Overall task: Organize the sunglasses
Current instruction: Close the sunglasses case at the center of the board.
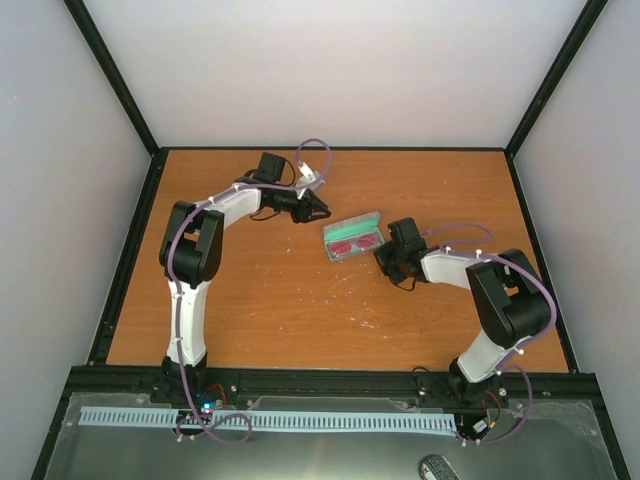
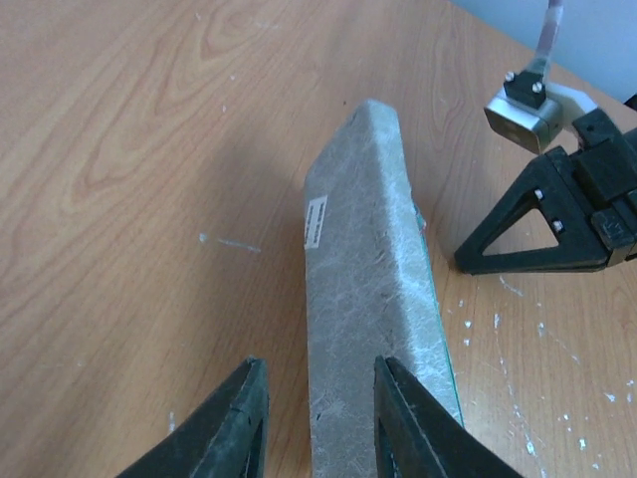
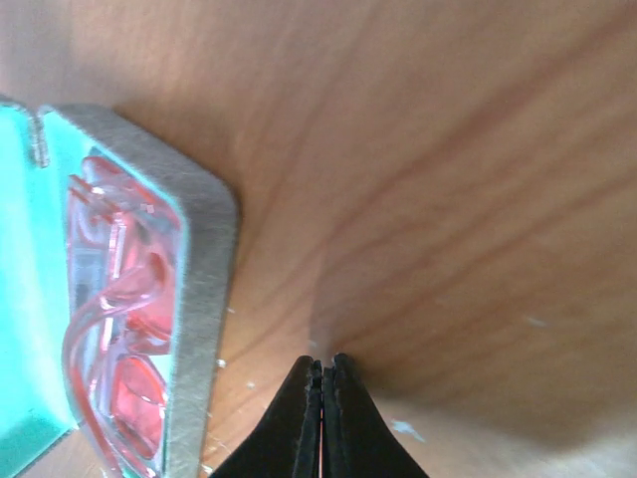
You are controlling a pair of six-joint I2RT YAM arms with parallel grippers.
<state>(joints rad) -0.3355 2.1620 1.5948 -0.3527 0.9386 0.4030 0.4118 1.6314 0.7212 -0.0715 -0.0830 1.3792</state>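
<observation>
The sunglasses [image 1: 356,243], with red frame and reddish lenses, lie inside the open grey case [image 1: 340,252] with green lining at the table's middle. In the right wrist view the sunglasses [image 3: 117,329] fill the case's tray, whose grey rim [image 3: 199,319] is at left. My right gripper [image 3: 323,370] is shut and empty, just right of the case; it also shows in the top view [image 1: 384,260]. My left gripper [image 2: 317,410] is open behind the case's raised grey lid [image 2: 363,289], its fingers still clear of the lid; it shows in the top view too [image 1: 320,211].
The brown wooden table [image 1: 260,300] has black rails along its edges and white walls beyond. In the left wrist view the right arm's black gripper [image 2: 542,234] sits beyond the case at upper right.
</observation>
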